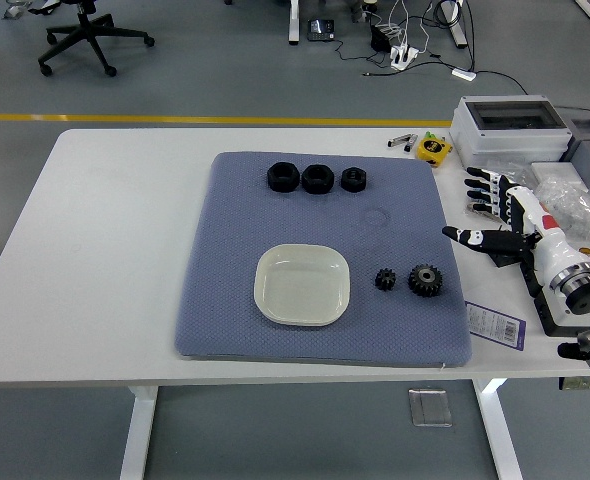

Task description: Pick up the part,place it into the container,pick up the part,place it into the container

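Observation:
A blue-grey mat (225,300) covers the middle of the white table. A shallow white square dish (302,284) sits on it near the front, with nothing inside. To the dish's right lie a small black gear (385,279) and a larger black gear (425,279) side by side. Three black nut-like parts (315,178) stand in a row along the mat's far edge. My right hand (490,215) hovers over the table just off the mat's right edge, fingers spread and holding nothing, some way above and right of the gears. The left arm is out of sight.
A grey box (510,125) with a clear lid stands at the far right, with plastic bags (570,200) beside it. A small yellow object (434,148) and dark pens lie near the mat's far right corner. A printed card (495,325) lies by the front right.

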Controlling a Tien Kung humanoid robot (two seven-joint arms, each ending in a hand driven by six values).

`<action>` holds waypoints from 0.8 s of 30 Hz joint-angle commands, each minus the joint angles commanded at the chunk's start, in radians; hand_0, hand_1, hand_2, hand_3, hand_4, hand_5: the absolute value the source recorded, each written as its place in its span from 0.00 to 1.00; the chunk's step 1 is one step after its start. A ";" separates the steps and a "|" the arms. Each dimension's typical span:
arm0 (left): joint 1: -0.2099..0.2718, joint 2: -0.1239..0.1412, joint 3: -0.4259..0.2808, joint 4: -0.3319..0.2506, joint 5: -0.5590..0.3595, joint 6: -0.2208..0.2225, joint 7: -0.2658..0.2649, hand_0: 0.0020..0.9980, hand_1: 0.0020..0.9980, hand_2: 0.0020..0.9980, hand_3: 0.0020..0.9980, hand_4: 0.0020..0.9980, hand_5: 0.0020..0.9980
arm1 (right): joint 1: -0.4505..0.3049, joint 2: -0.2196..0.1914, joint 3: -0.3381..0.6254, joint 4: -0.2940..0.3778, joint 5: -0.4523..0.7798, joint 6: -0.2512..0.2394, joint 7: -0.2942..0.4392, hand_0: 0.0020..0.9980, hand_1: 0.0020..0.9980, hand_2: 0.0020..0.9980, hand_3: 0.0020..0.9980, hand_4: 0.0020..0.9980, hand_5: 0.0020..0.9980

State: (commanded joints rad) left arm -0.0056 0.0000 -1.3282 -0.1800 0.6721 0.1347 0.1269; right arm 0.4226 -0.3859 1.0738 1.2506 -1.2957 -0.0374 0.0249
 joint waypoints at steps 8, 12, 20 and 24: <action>-0.001 0.000 0.000 0.000 0.001 0.000 0.001 0.88 0.85 0.88 0.64 0.58 0.75 | 0.071 -0.042 -0.064 0.009 -0.281 0.165 -0.024 0.78 0.79 0.83 0.88 0.94 0.01; -0.002 0.000 0.000 0.000 0.000 0.000 0.000 0.88 0.85 0.88 0.64 0.58 0.75 | 0.121 -0.060 -0.118 0.009 -0.439 0.226 -0.031 0.76 0.77 0.80 0.84 0.95 0.02; -0.006 0.000 0.003 0.000 -0.005 -0.001 -0.002 0.88 0.85 0.88 0.64 0.59 0.75 | 0.223 -0.077 -0.246 -0.017 -0.593 0.286 -0.034 0.73 0.75 0.79 0.82 0.95 0.03; -0.007 0.000 0.004 0.000 -0.008 -0.001 -0.004 0.88 0.85 0.88 0.64 0.59 0.75 | 0.266 -0.072 -0.304 -0.039 -0.616 0.298 -0.038 0.71 0.74 0.78 0.81 0.95 0.03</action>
State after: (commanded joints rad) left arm -0.0130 0.0000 -1.3244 -0.1800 0.6641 0.1337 0.1234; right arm 0.6883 -0.4580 0.7698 1.2114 -1.9117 0.2609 -0.0135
